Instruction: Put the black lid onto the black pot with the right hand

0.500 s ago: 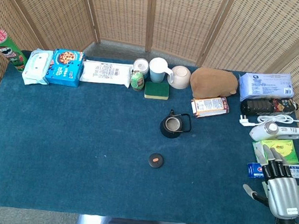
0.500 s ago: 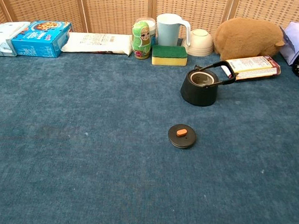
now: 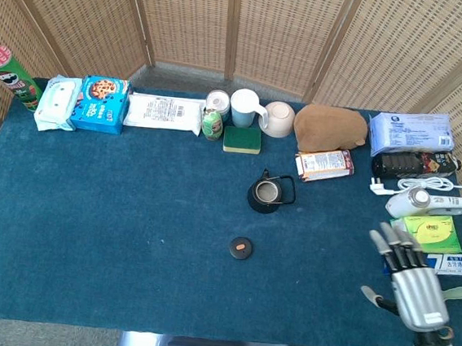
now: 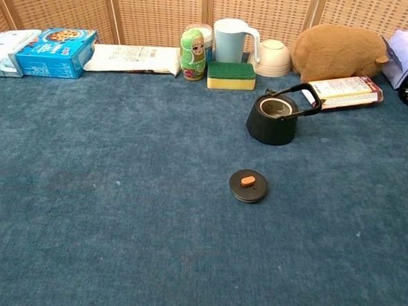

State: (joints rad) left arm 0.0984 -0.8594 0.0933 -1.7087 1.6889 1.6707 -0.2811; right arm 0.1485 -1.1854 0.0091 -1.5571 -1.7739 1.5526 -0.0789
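The black lid with an orange knob lies flat on the blue cloth, also seen in the chest view as the black lid. The black pot stands uncovered behind it, handle tipped to the right; the chest view shows the pot too. My right hand hovers at the table's front right corner, fingers spread and holding nothing, far to the right of the lid. A fingertip of my left hand appears at the head view's left edge.
Along the back edge stand a blue cookie box, a green doll, a sponge, a mug, a bowl and a brown plush. Boxes, a yellow packet and a white appliance crowd the right edge.
My right hand has shifted left and slightly back from the table's corner, still partly over the small blue-and-white box, toward the lid. The lid and pot have not moved.
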